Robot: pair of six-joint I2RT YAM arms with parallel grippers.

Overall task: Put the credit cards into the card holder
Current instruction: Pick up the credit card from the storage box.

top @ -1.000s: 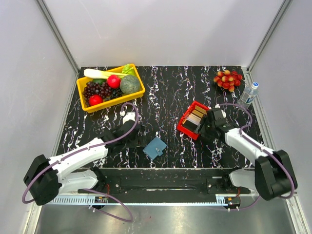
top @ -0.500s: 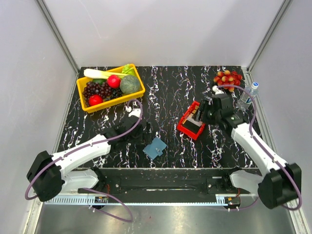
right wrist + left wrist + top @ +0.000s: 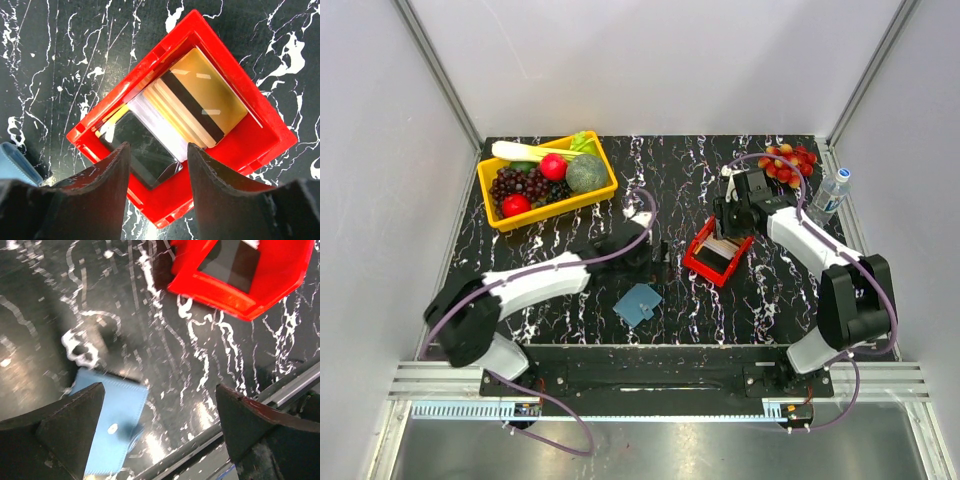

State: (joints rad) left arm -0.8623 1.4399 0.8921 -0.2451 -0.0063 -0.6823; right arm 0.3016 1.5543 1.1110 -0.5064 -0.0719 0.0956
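The credit cards (image 3: pixel 202 97) lie stacked in a small red tray (image 3: pixel 260 145): a tan-gold one with a black stripe on top, a white one (image 3: pixel 157 125) and a dark grey one (image 3: pixel 142 150). In the top view the red tray (image 3: pixel 701 262) sits right of centre. My right gripper (image 3: pixel 728 222) hovers just above it, open and empty (image 3: pixel 157 155), with the jaws astride the dark card. The steel-blue card holder (image 3: pixel 638 303) lies shut near the front edge. My left gripper (image 3: pixel 660 255) is open and empty (image 3: pixel 160 405), above the table between the holder (image 3: pixel 112 425) and the tray (image 3: pixel 235 290).
A yellow bin (image 3: pixel 603 195) of fruit and vegetables stands at the back left. A red fruit cluster (image 3: pixel 787 162) and a water bottle (image 3: pixel 830 193) stand at the back right. The metal rail of the front table edge (image 3: pixel 280 392) runs close in front of the holder.
My left arm has swung right and forward, from left of the holder to the table's middle. My right gripper has moved from the tray's near right side to above its far side.
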